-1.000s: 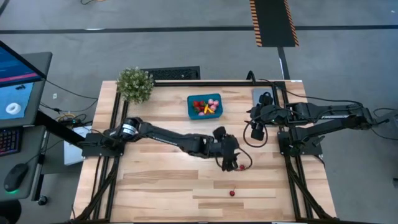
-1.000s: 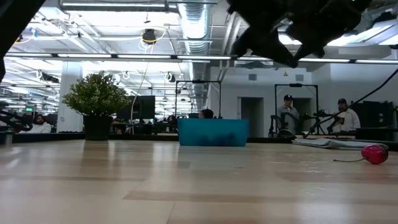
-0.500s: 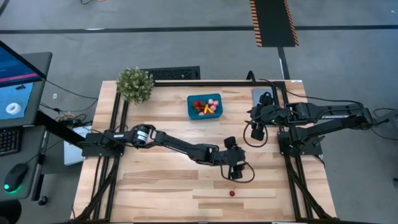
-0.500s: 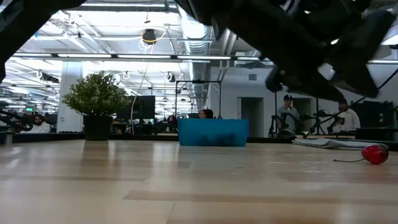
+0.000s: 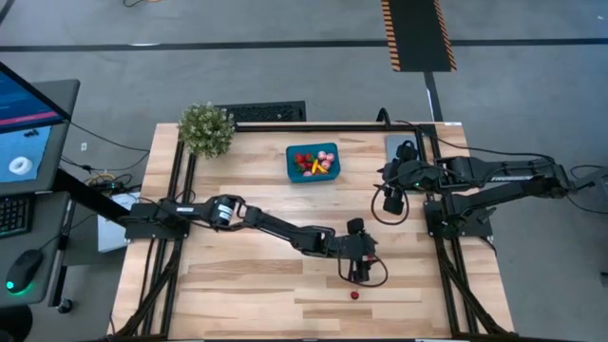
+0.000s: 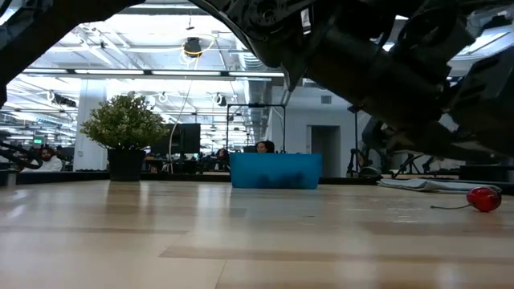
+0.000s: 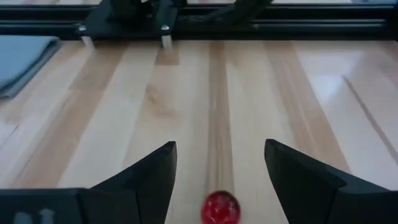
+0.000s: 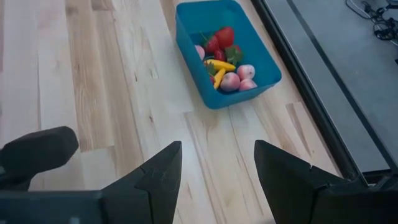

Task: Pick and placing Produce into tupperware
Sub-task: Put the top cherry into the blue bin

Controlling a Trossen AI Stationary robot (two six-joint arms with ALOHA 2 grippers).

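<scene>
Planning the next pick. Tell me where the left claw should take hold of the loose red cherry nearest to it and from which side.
Grip the cherry across its round body, coming straight down from above. It lies on bare table, and the left claw is open with one finger on each side of it in the left wrist view. Its thin stem trails sideways in the low view; probably leave it alone.

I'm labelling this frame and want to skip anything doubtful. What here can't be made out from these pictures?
- Contents of the tupperware: hidden in the low view by its own wall; the right wrist view and the high view show them.
- The cherry nearest the left gripper: cut off by the bottom edge of the left wrist view, and tiny in the high view.
- The left gripper: its dark bulk fills the low view, fingers undiscernible there.
- The right gripper: small in the high view.
</scene>
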